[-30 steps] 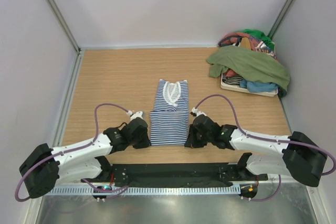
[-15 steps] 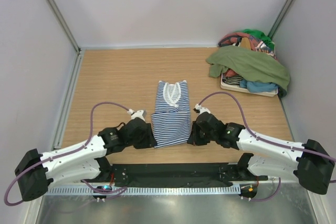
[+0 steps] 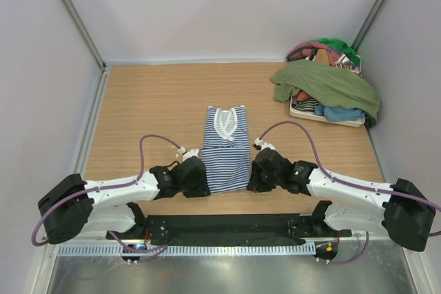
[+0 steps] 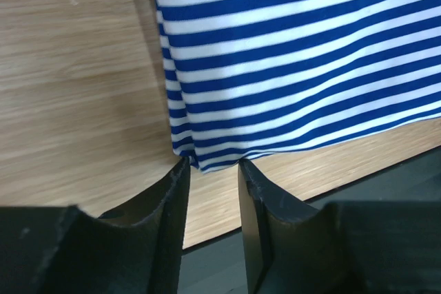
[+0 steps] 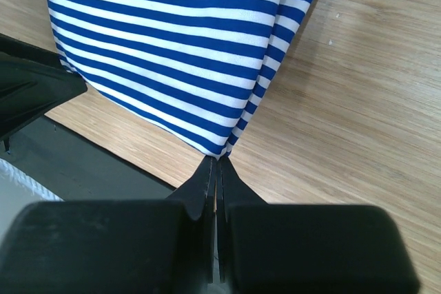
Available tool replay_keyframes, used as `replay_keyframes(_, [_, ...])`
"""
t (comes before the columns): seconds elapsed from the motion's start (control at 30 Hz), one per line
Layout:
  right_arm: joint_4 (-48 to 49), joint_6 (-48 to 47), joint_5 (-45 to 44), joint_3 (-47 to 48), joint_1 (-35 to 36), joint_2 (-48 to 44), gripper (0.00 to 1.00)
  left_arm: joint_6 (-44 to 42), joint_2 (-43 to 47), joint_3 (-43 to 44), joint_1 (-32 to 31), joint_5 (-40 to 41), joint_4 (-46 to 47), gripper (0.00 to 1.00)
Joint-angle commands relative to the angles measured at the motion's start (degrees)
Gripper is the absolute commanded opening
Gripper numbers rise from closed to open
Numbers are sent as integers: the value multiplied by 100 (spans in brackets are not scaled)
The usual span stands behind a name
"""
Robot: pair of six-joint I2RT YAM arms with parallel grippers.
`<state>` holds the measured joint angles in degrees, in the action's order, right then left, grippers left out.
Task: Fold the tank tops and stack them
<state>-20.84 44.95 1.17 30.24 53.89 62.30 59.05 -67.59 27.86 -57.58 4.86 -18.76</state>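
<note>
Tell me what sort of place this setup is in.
Probably a lab robot cell: plain white panels wall in a wood-grain tabletop, a striped tank top lies on it, and a heap of clothes sits in the far right corner.

The counter (image 3: 151, 101) is viewed whole from high above and behind its near edge, facing down. Close wrist views are taken past the left claw (image 4: 213, 173) and the right claw (image 5: 216, 170). The near hem of the striped top (image 3: 226, 149) is shared by all three.
</note>
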Motion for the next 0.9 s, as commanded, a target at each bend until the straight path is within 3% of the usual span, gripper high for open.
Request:
replay_keyframes(0.0, [221, -48, -91, -35, 25, -16, 3, 72, -376, -70, -25, -47, 505, 35])
replay_keyframes(0.03, [221, -48, -82, -36, 17, -25, 3, 81, -430, -61, -34, -56, 540, 32])
replay_keyframes(0.1, [212, -48, -91, -53, 25, -34, 3, 98, -465, -52, -34, -73, 558, 15])
replay_keyframes(0.13, [203, -48, -91, -45, 25, -43, 3, 81, -422, -44, -42, -82, 541, 2])
replay_keyframes(0.17, [203, -48, -91, -53, 17, -60, 3, 89, -378, -35, -43, -91, 532, 0])
replay_keyframes(0.57, [-271, -170, -363, 263, 25, -271, 3, 54, 887, 809, -394, 322, -971, 0])
replay_keyframes(0.87, [-1009, -399, -863, 1132, 17, -596, 5, -51, 1424, 1502, -412, 621, -1779, 0])
